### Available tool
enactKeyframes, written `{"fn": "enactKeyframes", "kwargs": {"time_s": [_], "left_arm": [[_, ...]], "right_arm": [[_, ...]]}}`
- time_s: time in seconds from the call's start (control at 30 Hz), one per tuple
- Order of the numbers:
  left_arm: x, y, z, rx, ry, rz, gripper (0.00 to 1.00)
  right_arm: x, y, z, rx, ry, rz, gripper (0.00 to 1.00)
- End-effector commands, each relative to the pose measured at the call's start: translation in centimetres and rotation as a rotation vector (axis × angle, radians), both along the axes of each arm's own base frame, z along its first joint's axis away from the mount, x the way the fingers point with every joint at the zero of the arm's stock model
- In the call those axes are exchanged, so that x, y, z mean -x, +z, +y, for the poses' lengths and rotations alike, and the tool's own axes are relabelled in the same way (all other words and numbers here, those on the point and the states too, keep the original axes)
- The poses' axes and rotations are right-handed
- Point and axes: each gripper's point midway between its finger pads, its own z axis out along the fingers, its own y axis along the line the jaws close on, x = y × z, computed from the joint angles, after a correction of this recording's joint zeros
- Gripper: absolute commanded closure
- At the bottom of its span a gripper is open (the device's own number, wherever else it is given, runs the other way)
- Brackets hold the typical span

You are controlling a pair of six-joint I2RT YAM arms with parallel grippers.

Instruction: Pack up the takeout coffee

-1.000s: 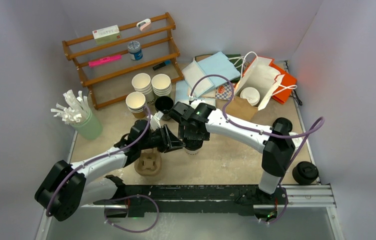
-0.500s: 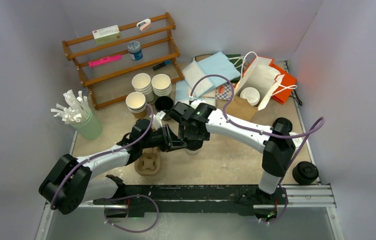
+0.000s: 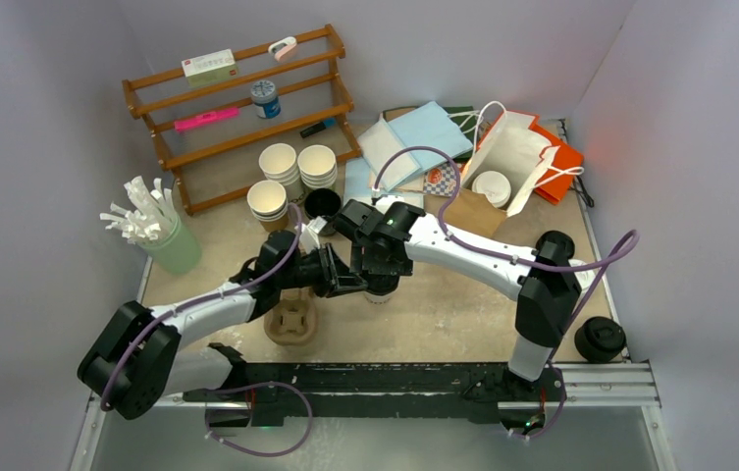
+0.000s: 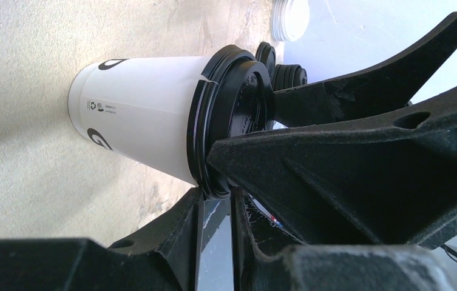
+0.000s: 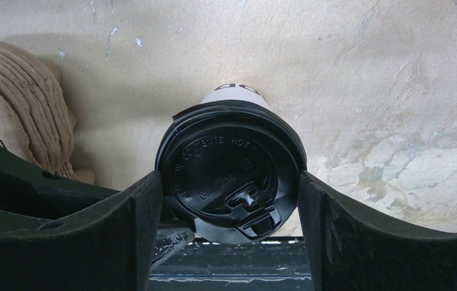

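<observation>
One lidded white cup (image 4: 141, 115) in right pincer (image 5: 230, 189)

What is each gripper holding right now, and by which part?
The right gripper holds the white cup by its black lid, clasping opposite sides of the rim. The left gripper straddles the lid's edge; whether it grips cannot be told.

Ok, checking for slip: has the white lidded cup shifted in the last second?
No. The white cup stays put beside the pulp cup tray.
</observation>
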Motion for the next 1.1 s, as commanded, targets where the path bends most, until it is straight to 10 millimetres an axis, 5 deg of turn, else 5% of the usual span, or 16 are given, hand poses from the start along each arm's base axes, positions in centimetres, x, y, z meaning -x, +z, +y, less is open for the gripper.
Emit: {"fn": "enactKeyframes", "kwargs": {"time_s": [0.0,0.3,0.63,1.07], "left_arm": [[0.1,-0.6,0.7,-0.029,0.025,0.003,0.77],[0.2,0.4,1.2,0.01,0.043,-0.026,0.67],[-0.5,1.0,0.2,0.091,0.037,-0.036,0.68],[-0.2,-2.0,0.6,-0.007,0.027,0.04,0.75]], "right_arm": [[3.5,-6.2,-1.0,0.088,-0.036,0.216,0.36],[3.2,-6.0,-0.7,0.075,-0.02,0.211,0.35],[3.2,-6.2,-1.0,0.081,-0.014,0.219,0.35],[3.3,-6.5,-1.1,0.076,-0.012,0.236,0.35]]}}
